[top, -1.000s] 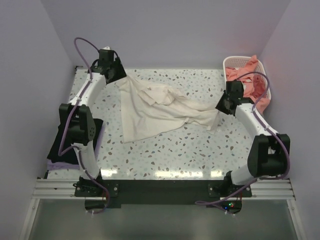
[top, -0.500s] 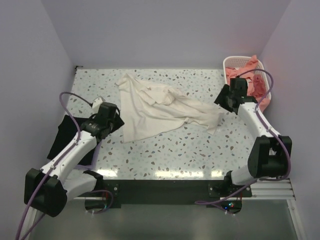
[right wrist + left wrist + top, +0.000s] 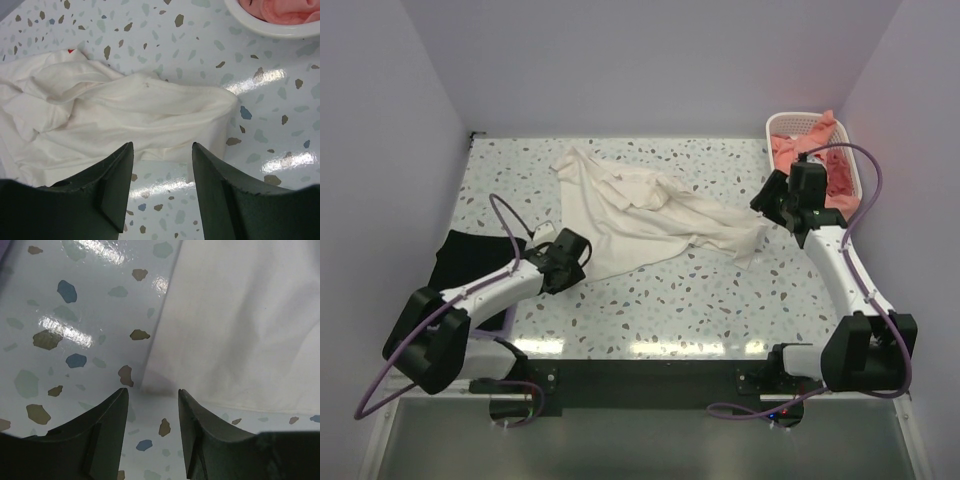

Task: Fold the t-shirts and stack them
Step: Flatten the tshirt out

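— What is the left gripper (image 3: 570,263) doing at the near side?

— It is hanging low over the speckled table (image 3: 720,290) with its fingers (image 3: 107,420) spread and nothing between them. The near-left corner of the cream t-shirt (image 3: 240,330) is lying just ahead of that gap.

— And the black t-shirt (image 3: 460,262)?

— It is lying at the table's left edge, beside that arm and apart from the cream one.

— How is the cream t-shirt lying overall?

— It is sprawling rumpled across the middle, running from the far left down toward the right.

— Is the right gripper (image 3: 767,208) holding it?

— No, its fingers (image 3: 112,172) are standing wide apart and empty, hovering over the bunched right end of the cloth (image 3: 125,110).

— Farther back?

— Salmon-pink t-shirts (image 3: 788,148) are spilling out of the white basket (image 3: 802,118) in the far right corner.
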`<control>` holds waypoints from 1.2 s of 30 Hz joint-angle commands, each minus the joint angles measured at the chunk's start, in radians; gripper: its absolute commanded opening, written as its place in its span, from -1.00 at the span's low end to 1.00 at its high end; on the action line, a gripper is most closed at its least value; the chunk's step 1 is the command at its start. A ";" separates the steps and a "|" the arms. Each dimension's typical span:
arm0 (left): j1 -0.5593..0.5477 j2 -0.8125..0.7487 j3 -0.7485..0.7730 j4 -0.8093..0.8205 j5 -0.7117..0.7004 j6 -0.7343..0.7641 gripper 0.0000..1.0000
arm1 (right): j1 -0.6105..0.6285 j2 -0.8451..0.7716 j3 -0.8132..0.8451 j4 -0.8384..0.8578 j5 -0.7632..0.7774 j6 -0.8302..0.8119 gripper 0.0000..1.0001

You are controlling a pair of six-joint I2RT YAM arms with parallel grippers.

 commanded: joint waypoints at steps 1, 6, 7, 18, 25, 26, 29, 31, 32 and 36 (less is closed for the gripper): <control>-0.022 0.045 0.031 0.040 -0.061 -0.042 -0.01 | 0.002 -0.034 -0.007 0.024 -0.017 -0.013 0.08; -0.036 0.067 0.011 0.060 -0.063 -0.059 -0.03 | 0.002 -0.031 -0.009 0.025 -0.019 -0.011 0.08; -0.037 0.073 0.008 0.072 -0.061 -0.060 -0.06 | 0.002 -0.030 -0.012 0.028 -0.019 -0.011 0.08; -0.027 0.097 0.063 0.067 -0.112 -0.013 -1.00 | 0.002 -0.008 -0.007 0.021 -0.019 -0.014 0.09; 0.198 -0.151 0.094 -0.006 -0.094 0.117 -1.00 | 0.002 0.010 -0.053 0.031 -0.016 -0.027 0.09; 0.220 -0.180 0.097 -0.008 -0.089 0.134 -1.00 | 0.003 0.018 -0.066 0.037 -0.020 -0.027 0.09; 0.291 -0.265 0.126 -0.034 -0.098 0.182 -1.00 | 0.002 0.024 -0.104 0.057 -0.022 -0.028 0.09; 0.346 -0.297 0.140 -0.046 -0.086 0.214 -1.00 | 0.003 0.022 -0.135 0.070 -0.046 -0.028 0.09; 0.363 -0.303 0.154 -0.049 -0.066 0.222 -1.00 | 0.003 0.021 -0.147 0.076 -0.056 -0.027 0.09; 0.409 -0.314 0.168 -0.040 -0.023 0.253 -1.00 | 0.023 -0.001 -0.248 0.132 -0.105 0.002 0.09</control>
